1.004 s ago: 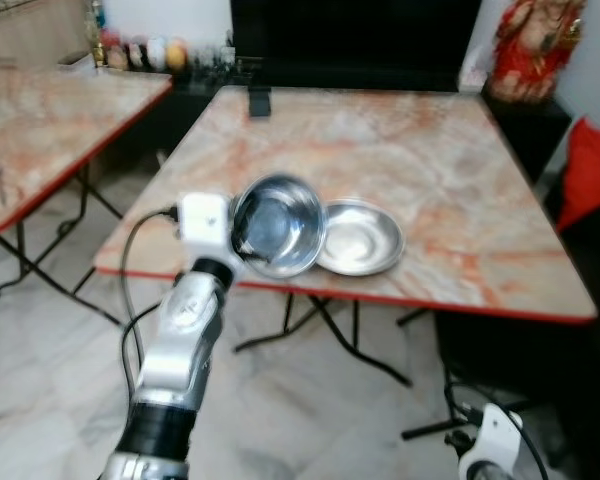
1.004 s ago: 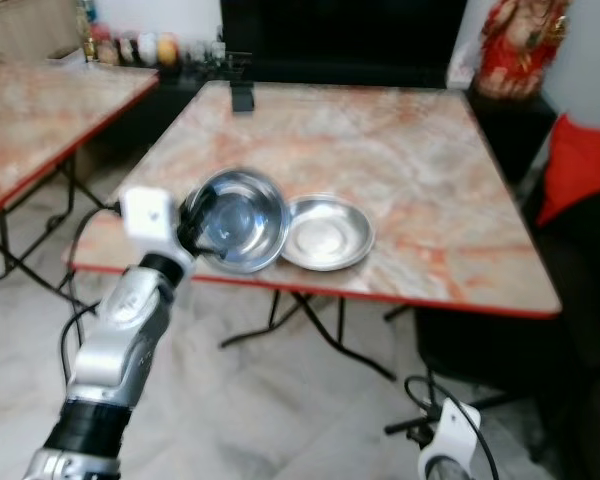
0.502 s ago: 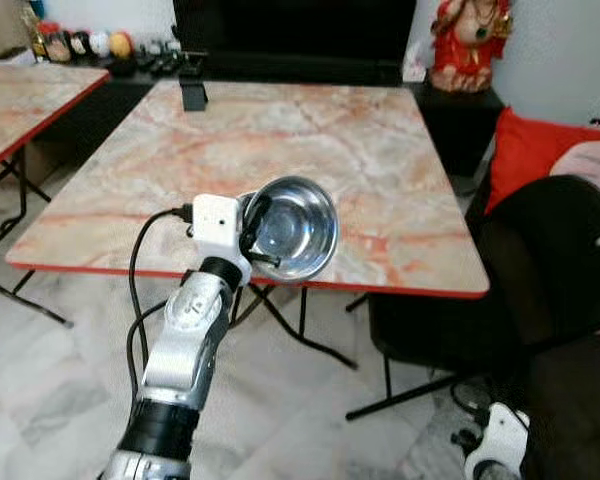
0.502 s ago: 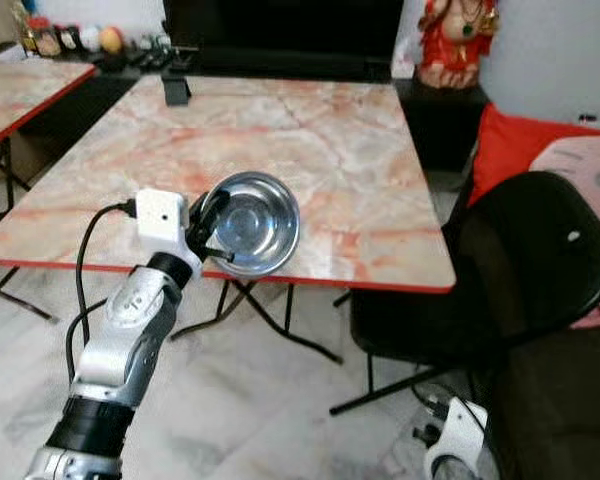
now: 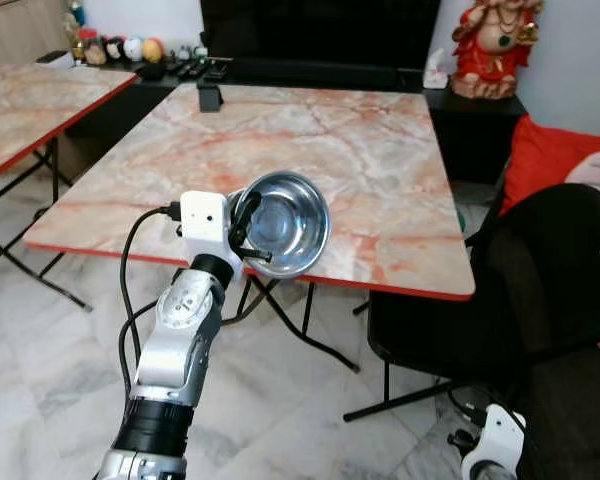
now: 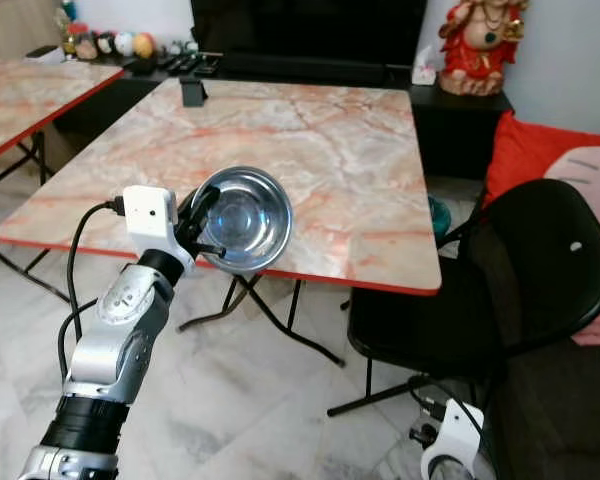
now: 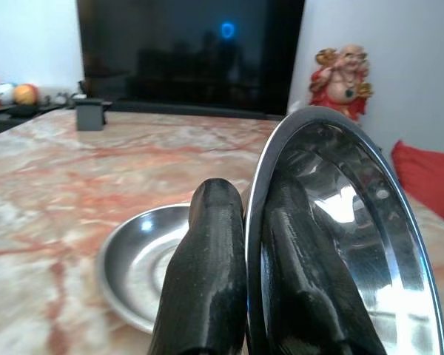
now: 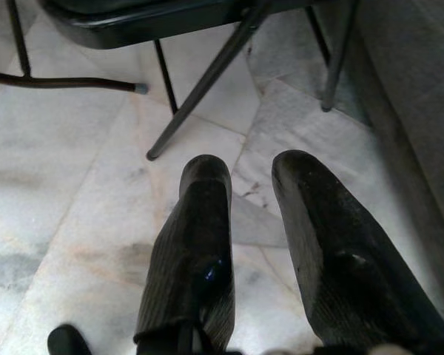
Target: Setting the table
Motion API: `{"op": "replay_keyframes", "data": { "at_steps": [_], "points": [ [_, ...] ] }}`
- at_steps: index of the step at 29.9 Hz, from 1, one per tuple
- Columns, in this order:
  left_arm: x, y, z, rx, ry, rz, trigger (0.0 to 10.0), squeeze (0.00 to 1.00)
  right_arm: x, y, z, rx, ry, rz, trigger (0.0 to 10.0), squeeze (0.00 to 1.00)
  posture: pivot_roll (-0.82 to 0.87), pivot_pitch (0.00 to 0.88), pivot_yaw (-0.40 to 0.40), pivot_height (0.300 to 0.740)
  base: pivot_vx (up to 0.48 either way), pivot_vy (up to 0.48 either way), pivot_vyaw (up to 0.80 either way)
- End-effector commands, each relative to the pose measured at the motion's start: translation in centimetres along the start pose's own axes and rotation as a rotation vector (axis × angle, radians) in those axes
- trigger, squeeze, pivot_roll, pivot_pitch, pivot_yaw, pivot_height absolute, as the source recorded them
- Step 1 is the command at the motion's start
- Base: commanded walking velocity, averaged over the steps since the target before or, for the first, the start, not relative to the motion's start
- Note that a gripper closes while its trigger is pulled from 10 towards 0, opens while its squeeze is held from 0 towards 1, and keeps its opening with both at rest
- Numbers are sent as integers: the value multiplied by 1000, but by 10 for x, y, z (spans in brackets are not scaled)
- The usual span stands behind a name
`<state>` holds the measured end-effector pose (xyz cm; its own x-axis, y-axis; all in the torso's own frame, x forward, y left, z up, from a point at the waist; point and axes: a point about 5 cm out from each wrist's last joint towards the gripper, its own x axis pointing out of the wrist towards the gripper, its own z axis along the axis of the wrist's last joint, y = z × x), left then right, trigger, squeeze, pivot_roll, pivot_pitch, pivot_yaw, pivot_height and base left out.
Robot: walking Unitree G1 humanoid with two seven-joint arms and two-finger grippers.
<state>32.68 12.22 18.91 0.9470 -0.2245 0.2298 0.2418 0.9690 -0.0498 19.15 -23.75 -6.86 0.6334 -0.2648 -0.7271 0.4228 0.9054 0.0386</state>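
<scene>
My left gripper [image 7: 244,244] pinches the rim of the round shiny steel bowl [image 5: 285,222], held tilted above the near edge of the pink marble table [image 5: 380,160]. I judge levelling it before lowering advisable. Right gripper [image 8: 263,222] hangs idle, fingers slightly apart.

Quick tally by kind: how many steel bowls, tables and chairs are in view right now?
Steel bowls: 2 (held bowl in left gripper; second bowl on near table)
Tables: 2 (near table, side table)
Chairs: 1 (black chair)
Total: 5
</scene>
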Motion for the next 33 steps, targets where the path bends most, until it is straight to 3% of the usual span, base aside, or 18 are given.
{"op": "replay_keyframes", "data": {
  "at_steps": [1, 17, 33],
  "points": [
    [1, 2, 4, -5, -5, -1, 10000, 0, 0, 3, 1, 3, -3, 9, 10000, 0, 35, 0, -30, 740, 0, 0, 0],
    [2, 1, 5, -19, -7, 0, 10000, 0, 0, 3, 1, 4, -2, 9, 10000, 0, 36, 0, -31, 740, 0, 0, 0],
    [3, 1, 6, -24, -10, 12, 10000, 0, 1, 3, 1, -4, 3, 10, 10000, 0, 37, 0, -35, 740, 282, 0, 0]
  ]
}}
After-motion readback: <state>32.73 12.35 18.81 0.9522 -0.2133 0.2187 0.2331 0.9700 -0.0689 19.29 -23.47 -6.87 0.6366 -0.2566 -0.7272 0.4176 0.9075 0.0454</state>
